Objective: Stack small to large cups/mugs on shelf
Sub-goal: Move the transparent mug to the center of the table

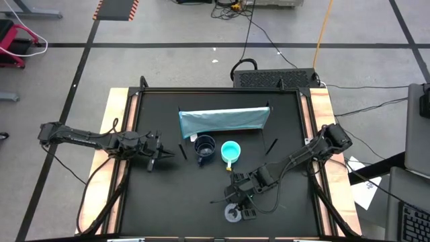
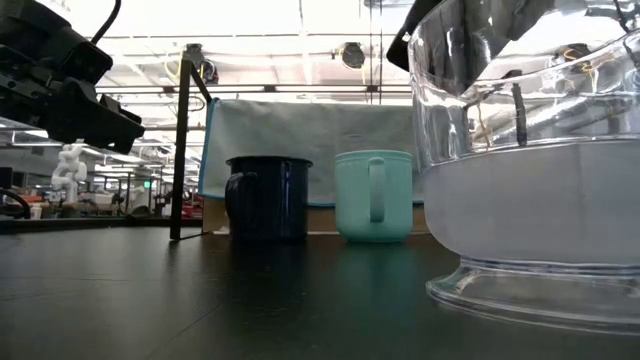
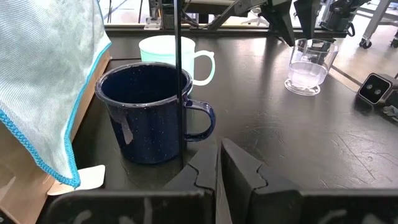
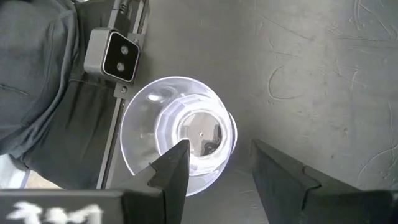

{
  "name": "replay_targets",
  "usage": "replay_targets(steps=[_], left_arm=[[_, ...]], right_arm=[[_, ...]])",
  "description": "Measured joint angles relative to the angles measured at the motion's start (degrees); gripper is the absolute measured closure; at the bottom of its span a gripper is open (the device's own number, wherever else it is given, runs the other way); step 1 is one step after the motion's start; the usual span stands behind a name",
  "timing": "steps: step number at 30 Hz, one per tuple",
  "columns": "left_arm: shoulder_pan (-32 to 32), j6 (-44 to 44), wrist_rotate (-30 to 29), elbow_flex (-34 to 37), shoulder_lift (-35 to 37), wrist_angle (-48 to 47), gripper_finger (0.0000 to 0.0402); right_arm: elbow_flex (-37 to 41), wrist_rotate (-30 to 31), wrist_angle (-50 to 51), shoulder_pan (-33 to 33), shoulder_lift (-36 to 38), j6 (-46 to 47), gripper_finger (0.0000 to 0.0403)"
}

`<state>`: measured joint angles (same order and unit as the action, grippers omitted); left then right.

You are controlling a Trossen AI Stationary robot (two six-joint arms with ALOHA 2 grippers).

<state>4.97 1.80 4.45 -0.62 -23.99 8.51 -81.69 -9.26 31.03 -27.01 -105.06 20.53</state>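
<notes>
From above, the shelf (image 1: 224, 121) lies toward the tabletop's (image 1: 168, 202) far edge, with the navy mug (image 1: 205, 149) and turquoise mug (image 1: 230, 152) just in front, side by side. The right pincer (image 1: 240, 202) hangs over the clear mug (image 1: 234, 214) near the front edge, seemingly to lift the smallest first. The left pincer (image 1: 156, 157) waits near the left edge.

At table height, the clear mug (image 2: 530, 170) looms closest.

The left wrist shows its own fingers (image 3: 239, 168) nearly together, empty, facing the navy mug (image 3: 149, 112).

The right wrist shows fingers (image 4: 177, 165) spread wide, one over the clear mug's (image 4: 180, 134) rim, not yet gripping.
</notes>
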Motion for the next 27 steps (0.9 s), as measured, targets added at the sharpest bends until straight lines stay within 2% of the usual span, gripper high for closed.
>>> replay_targets(steps=[27], left_arm=[[0.0,0.3,0.0,0.0,0.0,-0.2,0.0378]], right_arm=[[4.1,0.2,-6.0,-0.7,-0.1,-1.8,0.0243]])
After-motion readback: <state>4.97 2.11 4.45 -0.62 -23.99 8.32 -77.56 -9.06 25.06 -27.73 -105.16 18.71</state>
